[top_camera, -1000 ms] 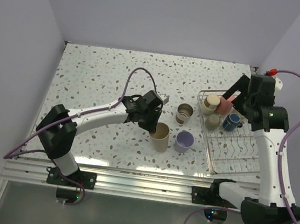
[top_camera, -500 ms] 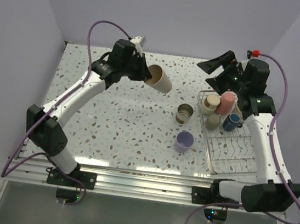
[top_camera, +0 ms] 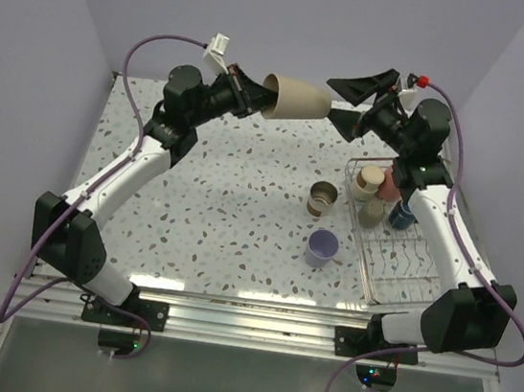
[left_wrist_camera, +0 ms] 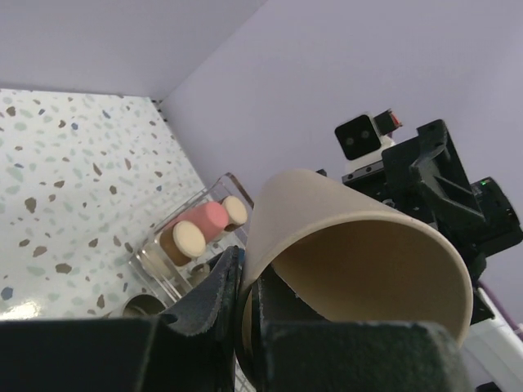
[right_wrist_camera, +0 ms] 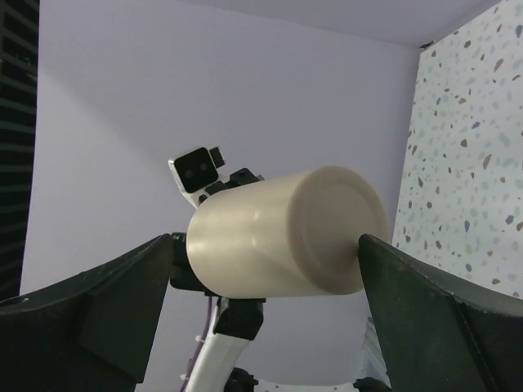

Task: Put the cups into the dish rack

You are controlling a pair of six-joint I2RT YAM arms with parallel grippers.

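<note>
A shiny steel cup [top_camera: 321,200] and a lavender cup [top_camera: 322,247] sit beside the silvery wire dish rack [top_camera: 406,273]. Up high, left gripper [top_camera: 255,99] clamps the tall tan cup [top_camera: 299,99] sideways, right gripper [top_camera: 352,100] spread wide around its base

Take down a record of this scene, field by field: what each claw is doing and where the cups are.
left claw: shut on tan cup, held sideways in the air
right claw: open, straddling the tan cup's base
table: steel cup, lavender cup
rack: pink cup, blue mug, two beige cups
</note>
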